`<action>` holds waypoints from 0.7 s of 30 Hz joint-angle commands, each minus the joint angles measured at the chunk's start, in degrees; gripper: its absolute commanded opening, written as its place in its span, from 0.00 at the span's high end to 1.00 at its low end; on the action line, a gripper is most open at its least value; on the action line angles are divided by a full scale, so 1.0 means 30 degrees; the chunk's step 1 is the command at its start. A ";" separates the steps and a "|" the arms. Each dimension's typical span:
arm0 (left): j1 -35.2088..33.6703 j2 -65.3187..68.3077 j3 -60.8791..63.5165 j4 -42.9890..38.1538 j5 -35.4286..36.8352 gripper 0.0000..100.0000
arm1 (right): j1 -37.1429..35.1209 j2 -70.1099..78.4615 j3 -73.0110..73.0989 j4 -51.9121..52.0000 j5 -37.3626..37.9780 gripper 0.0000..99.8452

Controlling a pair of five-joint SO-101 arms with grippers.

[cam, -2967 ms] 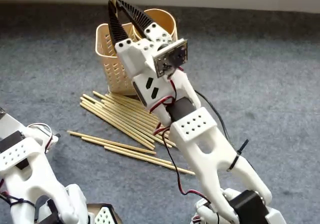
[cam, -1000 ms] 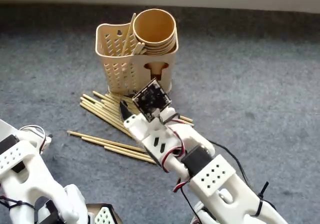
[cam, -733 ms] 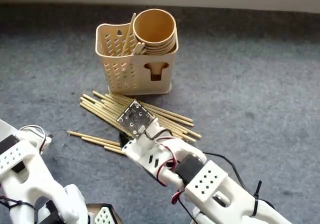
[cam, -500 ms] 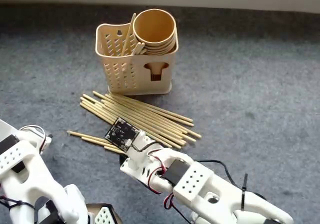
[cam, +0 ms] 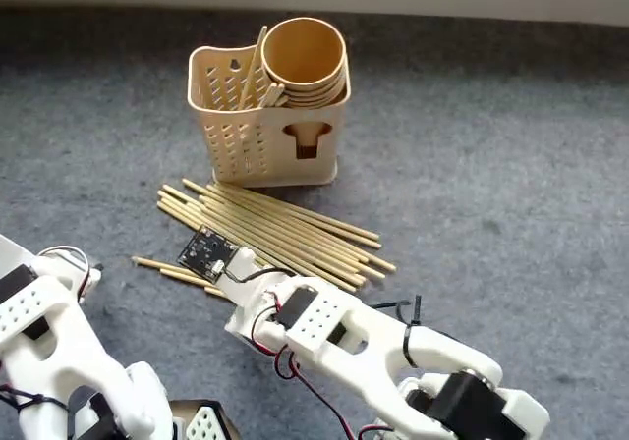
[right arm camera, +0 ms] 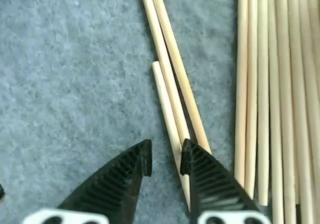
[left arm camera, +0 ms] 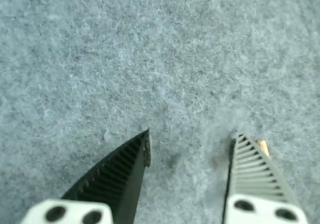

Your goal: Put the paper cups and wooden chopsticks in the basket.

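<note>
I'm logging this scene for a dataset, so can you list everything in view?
basket: one, beige, upright at the far side of the carpet
paper cups: a nested stack, count unclear, tan, in the basket
chopsticks in the basket: a few, pale wood, leaning beside the cups
chopstick pile: many, too overlapped to count, pale wood, on the carpet in front of the basket
separate chopsticks: three, pale wood, beside the pile, at the right tool
carpet: grey, under everything
left arm: white, near corner, away from the chopsticks
right arm: white, low over the chopsticks
left tool: open, over bare carpet
right tool: narrowly open, at the separate chopsticks
</note>
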 commanded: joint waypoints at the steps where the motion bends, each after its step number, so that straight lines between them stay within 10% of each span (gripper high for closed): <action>1: -0.0103 -0.0073 -0.0103 -0.0205 0.0059 0.75 | 0.0161 0.0718 -0.0952 -0.0073 0.0176 0.89; 21: -0.0161 -0.0073 -0.0103 -0.0234 0.0059 0.75 | 0.1216 0.3326 -0.2154 0.2652 0.3663 1.00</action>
